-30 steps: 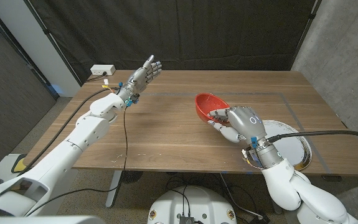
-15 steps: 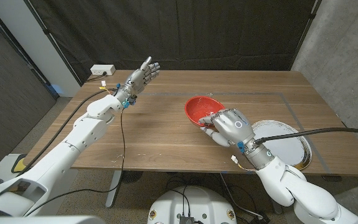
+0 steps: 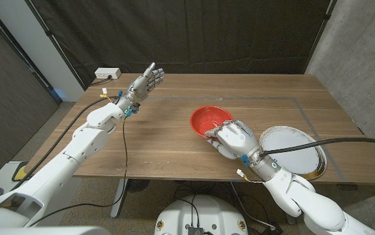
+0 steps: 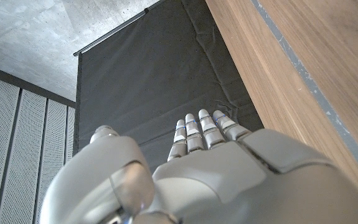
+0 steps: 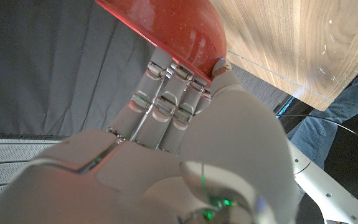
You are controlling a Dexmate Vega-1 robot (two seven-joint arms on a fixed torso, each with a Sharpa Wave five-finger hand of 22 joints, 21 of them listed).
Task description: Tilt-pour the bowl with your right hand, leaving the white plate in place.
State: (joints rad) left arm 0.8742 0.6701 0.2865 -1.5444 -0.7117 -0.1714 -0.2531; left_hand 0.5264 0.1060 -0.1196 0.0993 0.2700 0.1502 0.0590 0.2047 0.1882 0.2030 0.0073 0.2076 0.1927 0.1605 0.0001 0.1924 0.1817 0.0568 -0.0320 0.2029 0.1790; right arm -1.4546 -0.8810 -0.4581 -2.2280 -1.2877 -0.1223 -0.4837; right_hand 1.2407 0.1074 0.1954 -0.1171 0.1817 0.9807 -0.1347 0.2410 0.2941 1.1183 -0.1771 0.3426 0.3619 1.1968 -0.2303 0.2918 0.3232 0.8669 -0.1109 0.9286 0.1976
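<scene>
The fingers of the right hand curl over the near rim of the red bowl and hold it, thumb against the outside of the wall. The right wrist view shows this closely: the fingers reach over the edge of the bowl while the thumb presses its outer side. The bowl sits near the middle of the desk, its opening facing up and slightly toward the camera in the head view. Whether its base is fully down on the wood I cannot tell. Nothing clear can be made out inside it.

The white plate lies on the desk to the right of the bowl, just beside the right wrist and apart from the bowl. A black cable runs over it from the right arm.

The left hand is held up above the far left part of the desk, its fingers straight, close together and holding nothing. A white power strip sits on the desk's far left corner, in front of a black curtain.
</scene>
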